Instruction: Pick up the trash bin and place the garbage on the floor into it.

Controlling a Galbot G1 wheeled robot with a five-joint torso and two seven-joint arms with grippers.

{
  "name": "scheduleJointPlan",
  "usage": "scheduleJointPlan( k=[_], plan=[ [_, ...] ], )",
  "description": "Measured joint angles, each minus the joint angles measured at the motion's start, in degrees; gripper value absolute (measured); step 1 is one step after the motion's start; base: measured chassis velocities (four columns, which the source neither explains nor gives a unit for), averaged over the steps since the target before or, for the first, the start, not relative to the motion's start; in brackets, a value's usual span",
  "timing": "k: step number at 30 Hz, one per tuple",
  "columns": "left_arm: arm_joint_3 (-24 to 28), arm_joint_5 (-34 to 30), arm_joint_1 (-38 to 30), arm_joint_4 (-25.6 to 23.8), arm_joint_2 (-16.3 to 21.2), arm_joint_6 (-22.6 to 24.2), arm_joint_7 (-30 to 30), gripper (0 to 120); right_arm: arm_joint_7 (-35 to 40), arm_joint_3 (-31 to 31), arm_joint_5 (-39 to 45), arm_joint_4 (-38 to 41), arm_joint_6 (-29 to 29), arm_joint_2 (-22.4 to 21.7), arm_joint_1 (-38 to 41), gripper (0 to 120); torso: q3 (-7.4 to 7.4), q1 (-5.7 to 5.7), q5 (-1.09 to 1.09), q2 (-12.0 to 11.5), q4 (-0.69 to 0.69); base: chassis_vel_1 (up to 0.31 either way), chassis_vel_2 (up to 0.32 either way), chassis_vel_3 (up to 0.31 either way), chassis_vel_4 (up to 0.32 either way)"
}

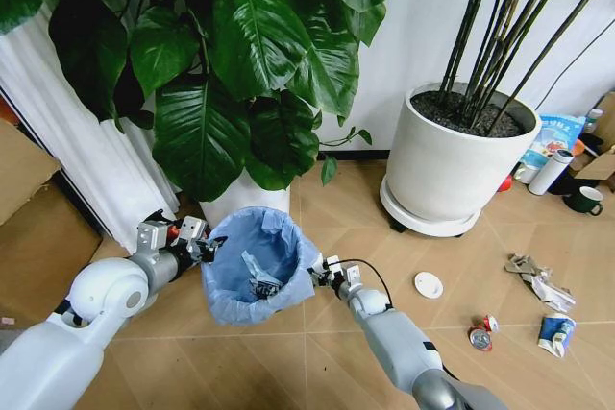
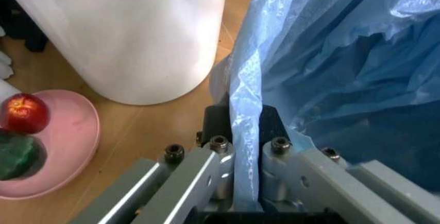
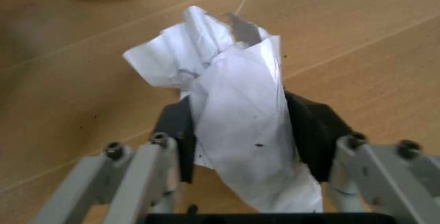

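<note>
Arms first, since they sit closest to me. My left gripper pinches the rim of the trash bin at its 9 o'clock side. In the left wrist view, the two pads squeeze a fold of the blue bag between them. My right gripper is at the bin's 3 o'clock edge. In the right wrist view its black pads are closing on a crumpled white tissue, with the wood floor under it.

I see some scraps already lying inside the bin. A pink plate with a red fruit sits on the floor just beside a white pot.

More garbage lies on the floor out at 3 o'clock from the bin: a white round lid near my right arm, then a crushed can, a blue-white wrapper and a crumpled pale wrapper.

Farther back, at 12 o'clock, stands the leafy plant. At 1 o'clock is a big white pot on a wheeled base, and past it a dark green mug and a blue snack bag.
</note>
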Motion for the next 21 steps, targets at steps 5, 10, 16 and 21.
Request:
scheduleJointPlan(
  k=[5,10,16,21],
  plan=[
    [0.01,-0.05,-0.06,0.30,-0.08,0.02,-0.04,0,0.31,0.00,0.00,0.87,0.28,-0.54,-0.68,22,0.00,0.00,0.00,0.00,0.00,0.000,0.000,0.000,0.000],
    [0.01,-0.05,-0.02,0.51,-0.20,0.02,-0.03,0,0.63,0.10,0.29,2.26,0.42,-1.18,-1.57,5,0.00,0.00,0.00,0.00,0.00,0.000,0.000,0.000,0.000],
    [-0.03,-0.04,0.03,0.72,-0.26,0.02,0.25,0,2.14,1.31,3.05,10.04,-0.75,-4.02,-5.23,0,0.00,0.00,0.01,0.00,0.00,0.000,0.000,0.000,0.000],
    [-0.18,0.07,0.46,0.95,-0.14,-0.06,0.76,0,2.83,2.55,5.38,20.46,-1.84,-7.42,-10.65,0,0.00,0.00,0.02,0.00,-0.01,0.000,0.000,0.000,0.000]
  ],
)
